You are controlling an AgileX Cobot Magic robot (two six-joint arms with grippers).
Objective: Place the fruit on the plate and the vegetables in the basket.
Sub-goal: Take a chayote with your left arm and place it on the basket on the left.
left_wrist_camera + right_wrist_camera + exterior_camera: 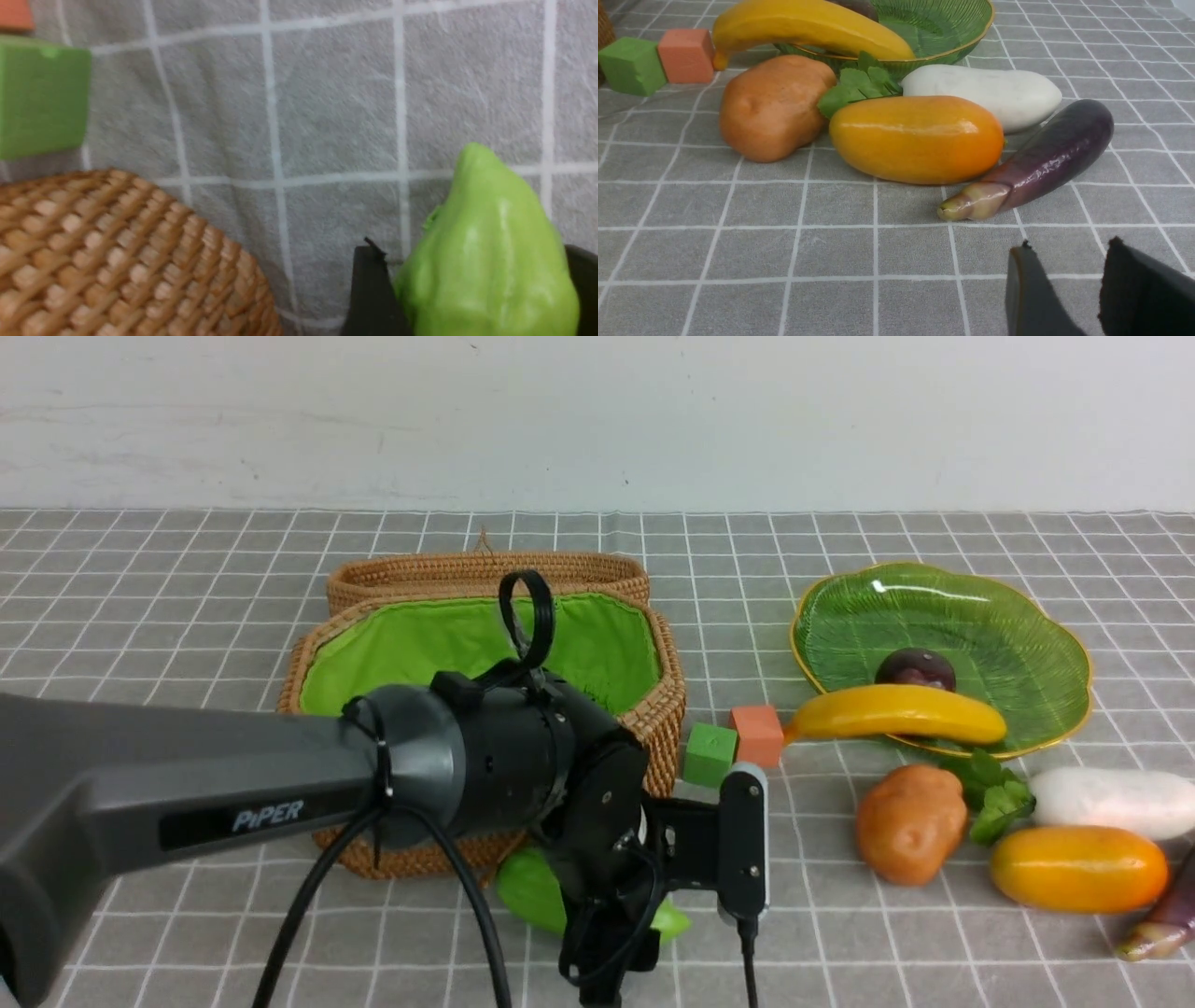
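Open around the gourd (486,242), the left tool (473,284) is mostly hidden behind its arm (187,793); the right tool (1069,266) stands parted.

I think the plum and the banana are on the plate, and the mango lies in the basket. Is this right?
No. The mango lies on the table, between the potato and the eggplant, as the right wrist view shows. The plum and banana are on the plate.

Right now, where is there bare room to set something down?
Bare cloth: left of the basket, behind the plate, and nearside of the potato and mango. Crowded: potato, radish, mango, eggplant beside the plate; cubes between basket and banana; left gripper open around the gourd before the basket.
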